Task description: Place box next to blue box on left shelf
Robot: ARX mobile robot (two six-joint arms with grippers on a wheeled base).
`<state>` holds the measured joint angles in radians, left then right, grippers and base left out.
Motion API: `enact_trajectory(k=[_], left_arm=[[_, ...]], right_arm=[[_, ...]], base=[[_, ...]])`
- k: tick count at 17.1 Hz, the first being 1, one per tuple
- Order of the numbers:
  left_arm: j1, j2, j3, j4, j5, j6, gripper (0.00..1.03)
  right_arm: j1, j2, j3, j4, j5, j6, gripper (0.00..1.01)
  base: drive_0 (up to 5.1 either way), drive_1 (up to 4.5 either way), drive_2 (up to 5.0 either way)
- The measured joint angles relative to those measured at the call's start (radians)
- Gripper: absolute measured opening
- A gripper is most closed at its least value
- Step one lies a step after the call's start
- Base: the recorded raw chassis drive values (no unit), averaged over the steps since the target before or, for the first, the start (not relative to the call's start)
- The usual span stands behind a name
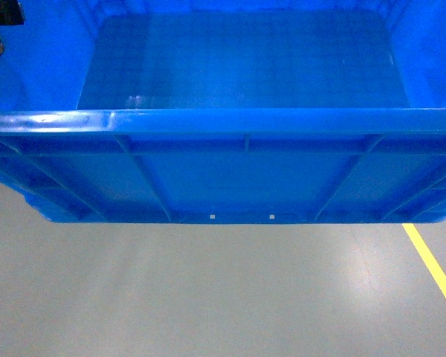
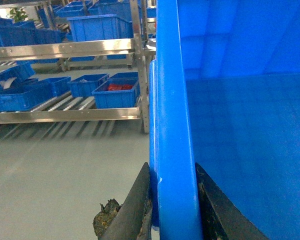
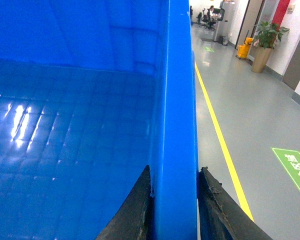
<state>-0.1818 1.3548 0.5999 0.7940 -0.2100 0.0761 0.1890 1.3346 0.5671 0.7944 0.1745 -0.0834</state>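
blue crate (image 1: 230, 156) held off the grey floor (image 1: 208, 290), filling head view. left gripper (image 2: 173, 200) and right gripper (image 3: 174, 200) jaws each clenched on a crate rim. only left wrist shows roller rack (image 2: 65, 102) beyond crate; right wrist shows yellow line (image 3: 220, 140).

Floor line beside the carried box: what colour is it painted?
Yellow. The floor line shows best in the right wrist view, running along the grey floor beside the box.
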Motion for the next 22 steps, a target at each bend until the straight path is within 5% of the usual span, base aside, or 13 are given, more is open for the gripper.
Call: enact_trajectory(k=[22], left_arm=[[0.000,-0.008,0.001,0.009,0.015,-0.023,0.10]], right_arm=[[0.000,0.005,-0.002,-0.010,0.001,0.002,0.19]], base=[[0.0,4.17,-4.2]])
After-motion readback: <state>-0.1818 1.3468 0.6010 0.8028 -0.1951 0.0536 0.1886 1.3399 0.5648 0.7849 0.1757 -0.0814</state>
